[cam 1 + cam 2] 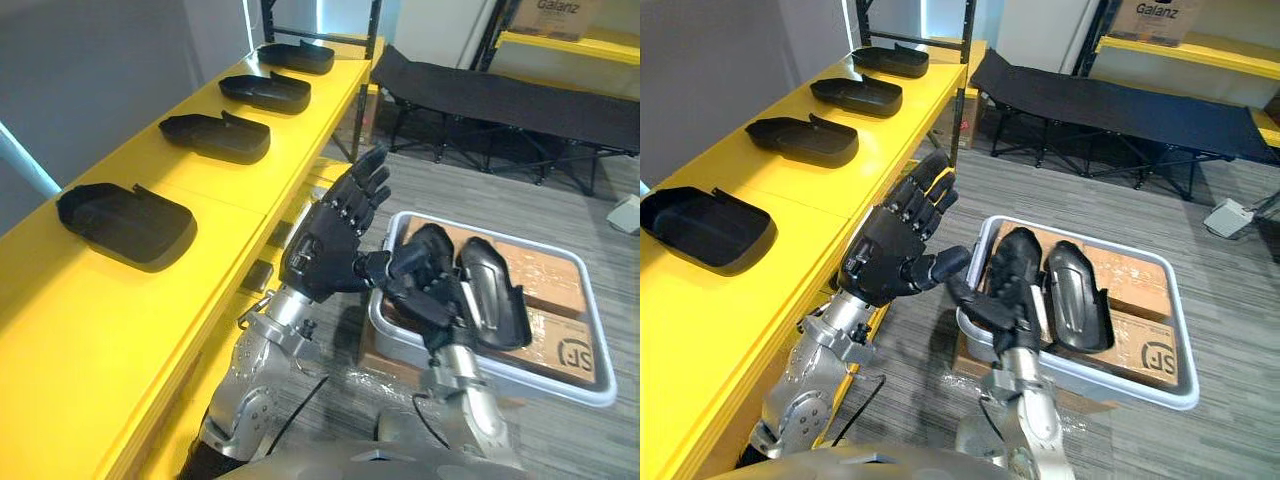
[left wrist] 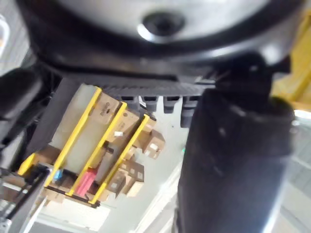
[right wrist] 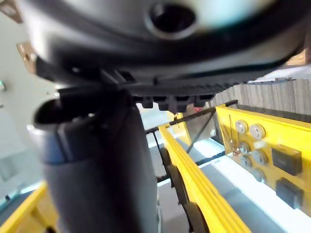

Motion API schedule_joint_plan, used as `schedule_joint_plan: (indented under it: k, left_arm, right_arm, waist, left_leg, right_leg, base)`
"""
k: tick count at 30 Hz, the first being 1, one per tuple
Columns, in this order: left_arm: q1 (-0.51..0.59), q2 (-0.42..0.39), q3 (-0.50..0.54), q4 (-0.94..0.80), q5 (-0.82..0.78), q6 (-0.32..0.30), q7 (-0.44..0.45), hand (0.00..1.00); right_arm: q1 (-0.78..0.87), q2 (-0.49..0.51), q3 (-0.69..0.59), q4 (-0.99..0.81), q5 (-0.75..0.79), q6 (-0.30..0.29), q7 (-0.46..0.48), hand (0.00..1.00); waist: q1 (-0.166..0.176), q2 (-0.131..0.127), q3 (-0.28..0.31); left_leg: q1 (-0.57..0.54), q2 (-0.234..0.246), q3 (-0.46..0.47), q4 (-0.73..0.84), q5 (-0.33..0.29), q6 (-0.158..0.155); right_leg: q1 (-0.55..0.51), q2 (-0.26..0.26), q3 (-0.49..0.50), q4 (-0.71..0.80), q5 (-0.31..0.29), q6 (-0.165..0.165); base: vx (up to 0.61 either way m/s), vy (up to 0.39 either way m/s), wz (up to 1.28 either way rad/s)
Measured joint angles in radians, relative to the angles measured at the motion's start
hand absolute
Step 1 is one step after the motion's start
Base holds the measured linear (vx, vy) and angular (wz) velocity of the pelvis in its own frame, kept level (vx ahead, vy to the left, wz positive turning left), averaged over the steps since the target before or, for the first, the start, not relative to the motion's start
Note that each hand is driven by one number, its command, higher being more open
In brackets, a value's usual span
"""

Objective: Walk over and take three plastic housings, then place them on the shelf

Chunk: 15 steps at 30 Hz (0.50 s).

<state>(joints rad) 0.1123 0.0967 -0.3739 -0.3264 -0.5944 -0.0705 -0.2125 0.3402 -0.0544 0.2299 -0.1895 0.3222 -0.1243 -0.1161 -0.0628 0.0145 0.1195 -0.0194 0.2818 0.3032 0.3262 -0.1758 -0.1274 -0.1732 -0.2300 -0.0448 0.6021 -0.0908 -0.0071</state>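
**While both hands hang open, six housings lie untouched**

Where the long yellow shelf (image 1: pixel 90 330) runs along the wall, smooth and glossy, four plastic housings sit in a row, well apart. The nearest (image 1: pixel 125 225) is a shallow, matte black shell with rounded corners and its hollow side up. The next (image 1: pixel 215 137), a third (image 1: pixel 265 92) and the farthest (image 1: pixel 297 57) match it.

Two more lie side by side in a pale, round-cornered tray (image 1: pixel 540 378) on the grey plank floor, with brown cardboard showing under them. The right one (image 1: pixel 492 290) is glossy, hollow side up. The left one (image 1: pixel 430 245) is partly hidden.

The left hand (image 1: pixel 325 250) is raised between shelf and tray, fingers straight and spread, holding nothing. The right hand (image 1: pixel 420 285) hovers at the tray's near edge, fingers loose and open. I cannot tell whether it touches the left housing.
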Motion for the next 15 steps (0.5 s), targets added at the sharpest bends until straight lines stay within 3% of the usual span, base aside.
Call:
schedule_joint_plan:
  k: [1, 2, 3, 4, 5, 6, 7, 8, 10, 13, 14, 15]
  left_arm:
    - [0.004, 0.001, 0.009, 0.008, -0.006, 0.013, 0.000, 1.00]
    - [0.025, 0.011, 0.030, 0.027, -0.047, 0.047, -0.004, 1.00]
    - [0.039, 0.027, 0.036, 0.034, -0.082, 0.078, -0.009, 1.00]
    - [0.051, 0.031, 0.035, 0.034, -0.098, 0.092, -0.014, 1.00]
    - [0.081, 0.043, 0.043, 0.031, -0.123, 0.108, -0.033, 1.00]
    - [0.091, 0.045, 0.053, 0.047, -0.151, 0.110, -0.043, 1.00]
    - [0.091, 0.046, 0.053, 0.058, -0.153, 0.110, -0.043, 1.00]
    - [0.085, 0.030, 0.046, 0.107, -0.155, 0.110, -0.040, 1.00]
    - [0.089, 0.023, 0.026, 0.139, -0.166, 0.110, -0.038, 1.00]
    - [0.091, 0.021, -0.026, 0.160, -0.194, 0.094, -0.037, 1.00]
    - [0.091, 0.017, -0.032, 0.160, -0.194, 0.089, -0.039, 1.00]
    - [0.091, 0.015, -0.032, 0.160, -0.194, 0.087, -0.041, 1.00]
  right_arm:
    - [-0.018, 0.000, 0.007, 0.021, -0.001, 0.000, -0.010, 1.00]
    - [-0.044, 0.000, 0.013, 0.062, -0.002, 0.001, -0.027, 1.00]
    - [-0.053, -0.001, 0.009, 0.078, -0.003, 0.001, -0.039, 1.00]
    - [-0.060, -0.004, 0.004, 0.079, -0.003, 0.002, -0.046, 1.00]
    - [-0.075, -0.012, -0.003, 0.087, -0.003, 0.003, -0.046, 1.00]
    - [-0.070, -0.008, -0.002, 0.087, -0.003, -0.001, -0.048, 1.00]
    - [-0.061, -0.010, -0.003, 0.088, -0.004, 0.000, -0.047, 1.00]
    - [-0.056, -0.030, -0.012, 0.093, -0.004, 0.007, -0.043, 1.00]
    - [-0.040, -0.065, -0.031, 0.095, -0.004, 0.011, -0.040, 1.00]
    - [-0.003, -0.112, -0.088, 0.100, -0.002, 0.025, -0.011, 1.00]
    - [0.011, -0.121, -0.109, 0.101, -0.002, 0.025, 0.002, 1.00]
    - [0.014, -0.129, -0.117, 0.101, -0.002, 0.025, 0.003, 1.00]
  waist:
    - [0.008, -0.010, 0.000]
    - [0.013, -0.018, 0.009]
    - [0.022, -0.013, 0.007]
    - [0.033, -0.001, 0.006]
    - [0.047, 0.046, -0.003]
    - [0.031, 0.007, 0.012]
    - [0.028, -0.020, 0.014]
    - [0.026, -0.022, 0.030]
    - [0.010, -0.006, 0.039]
    - [-0.024, -0.002, 0.044]
    - [-0.027, 0.000, 0.046]
    - [-0.026, 0.000, 0.048]
  left_leg:
    - [0.000, 0.000, -0.002, -0.003, 0.007, -0.012]
    - [0.002, -0.012, -0.035, -0.035, 0.018, -0.038]
    - [-0.005, -0.036, -0.083, -0.045, 0.011, -0.036]
    - [-0.008, -0.045, -0.099, -0.039, 0.007, -0.031]
    - [-0.003, 0.019, -0.062, -0.080, 0.028, -0.033]
    - [-0.004, 0.031, -0.042, -0.083, 0.059, -0.055]
    - [-0.003, 0.029, -0.036, -0.083, 0.065, -0.064]
    - [-0.008, 0.073, -0.031, -0.082, 0.080, -0.082]
    - [-0.008, 0.114, -0.038, -0.086, 0.114, -0.065]
    - [-0.042, 0.129, -0.061, -0.045, 0.191, 0.039]
    - [-0.059, 0.128, -0.041, -0.011, 0.226, 0.089]
    - [-0.065, 0.127, -0.037, 0.002, 0.232, 0.094]
  right_leg:
    - [0.000, -0.015, -0.017, 0.011, 0.001, 0.006]
    - [-0.003, 0.005, -0.065, -0.006, -0.003, 0.018]
    - [-0.002, 0.019, -0.069, -0.058, 0.001, 0.023]
    - [0.004, 0.045, -0.062, -0.120, 0.008, 0.034]
    - [0.035, 0.102, -0.035, -0.238, 0.014, 0.053]
    - [0.056, 0.072, -0.040, -0.188, -0.050, 0.073]
    - [0.087, 0.060, -0.050, -0.232, -0.066, 0.136]
    - [0.123, 0.108, -0.075, -0.326, -0.078, 0.159]
    - [0.128, 0.150, -0.095, -0.343, -0.067, 0.127]
    - [0.119, 0.171, -0.114, -0.313, -0.090, 0.087]
    - [0.124, 0.171, -0.113, -0.327, -0.087, 0.072]
    - [0.128, 0.170, -0.105, -0.343, -0.081, 0.064]
  base:
    - [-0.11, -0.244, -0.12]
    - [-0.08, -0.178, -0.22]
    - [-0.06, -0.136, -0.41]
    - [0.03, -0.031, -1.03]
    - [0.05, -0.125, -1.14]
    - [0.04, -0.175, -0.99]
    - [-0.06, -0.392, -0.56]
    - [-0.09, -0.325, -0.34]
    - [-0.09, -0.274, -0.19]
    - [-0.09, -0.235, 0.09]
    - [-0.08, -0.160, 0.01]
    - [-0.09, -0.150, -0.26]
